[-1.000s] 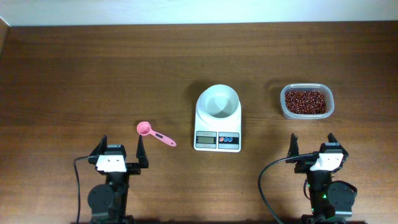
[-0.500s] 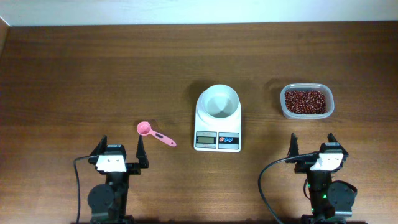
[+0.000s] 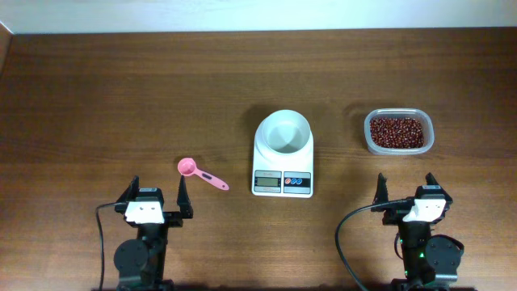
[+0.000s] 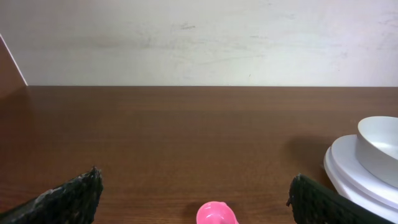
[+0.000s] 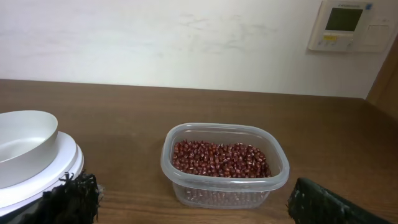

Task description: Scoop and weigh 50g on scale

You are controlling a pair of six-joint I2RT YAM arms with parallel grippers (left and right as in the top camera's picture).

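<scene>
Left tool (image 3: 157, 186), right tool (image 3: 405, 183) (both agape).

L arm (image 3: 141, 255) & R arm (image 3: 432, 257): black, round bases. White plate (image 3: 144, 212) atop each wrist. Black cable (image 3: 100, 242) curves off each at 9 o'clock. Green LED (image 3: 421, 255) on R arm. L gripper (image 3: 158, 187) & R gripper (image 3: 405, 184): black fingers (image 4: 68, 198), rough mesh-like texture.
</scene>
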